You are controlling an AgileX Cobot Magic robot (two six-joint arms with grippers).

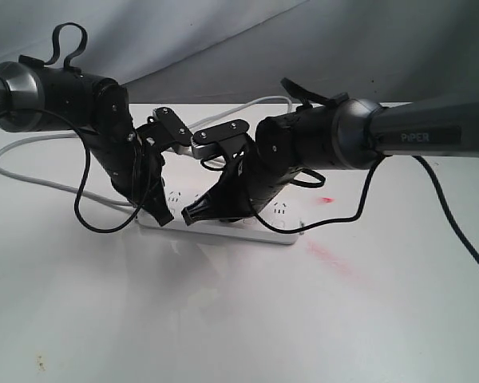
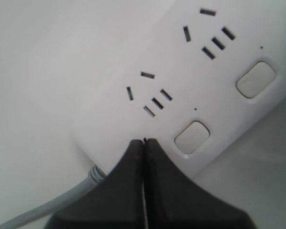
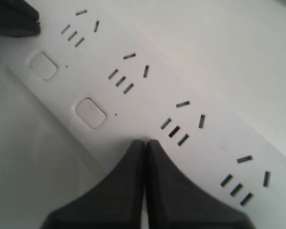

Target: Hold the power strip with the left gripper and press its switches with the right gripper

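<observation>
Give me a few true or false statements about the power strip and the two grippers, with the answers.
1. The left gripper and the right gripper both have their jaws closed. True.
2. The power strip is lifted off the table. False: it lies flat on the table.
3. The left gripper is at the end of the strip where the cord comes out. True.
4. A plug is stuck in one of the outlets. False: every outlet in view is empty.
</observation>
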